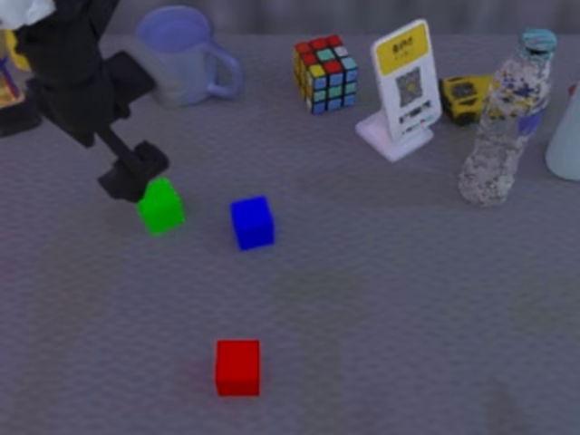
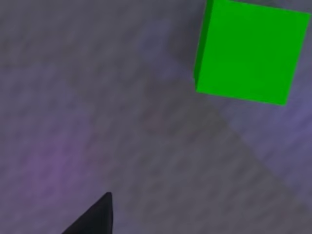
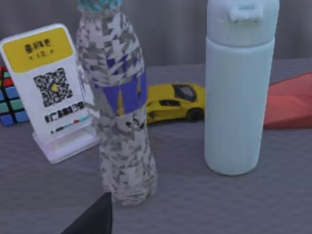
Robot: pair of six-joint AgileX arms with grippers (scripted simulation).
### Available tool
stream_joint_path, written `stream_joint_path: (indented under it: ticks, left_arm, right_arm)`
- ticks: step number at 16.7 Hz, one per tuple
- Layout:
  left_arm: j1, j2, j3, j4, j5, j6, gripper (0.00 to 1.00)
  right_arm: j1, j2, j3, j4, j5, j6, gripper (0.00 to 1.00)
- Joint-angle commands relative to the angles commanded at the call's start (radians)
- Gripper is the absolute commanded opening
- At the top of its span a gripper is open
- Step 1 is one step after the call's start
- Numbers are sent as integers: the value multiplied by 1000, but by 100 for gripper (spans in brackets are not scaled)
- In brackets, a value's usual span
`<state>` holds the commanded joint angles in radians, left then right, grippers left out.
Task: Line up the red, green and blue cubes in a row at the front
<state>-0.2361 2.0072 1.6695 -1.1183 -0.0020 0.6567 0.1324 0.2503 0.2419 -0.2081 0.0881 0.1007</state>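
A: Where's the green cube [image 1: 161, 206]?
B: Left of frame centre, just beside the left gripper [image 1: 124, 182]; finger state I cannot tell.
A: Advice?
B: Centre over it before closing.

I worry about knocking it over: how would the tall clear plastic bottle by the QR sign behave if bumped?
The tall clear plastic bottle stands upright, tall on a narrow base, so it would probably tip rather than slide. Its round body would likely roll once down. It looks thin-walled, so perhaps light, though how full it is cannot be told.
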Motion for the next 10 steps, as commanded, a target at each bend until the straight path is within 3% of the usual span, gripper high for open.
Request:
stream_joint_path:
  ticks: [5,10]
  left_arm:
    - [-31,215,231,-117,5,81,100]
    - [-35,250,269,-134,6,95,100]
  right_arm:
    - [-105,-222,-209,178,-74,-88,100]
    - [-122,-250,-242,208,-88,-101,100]
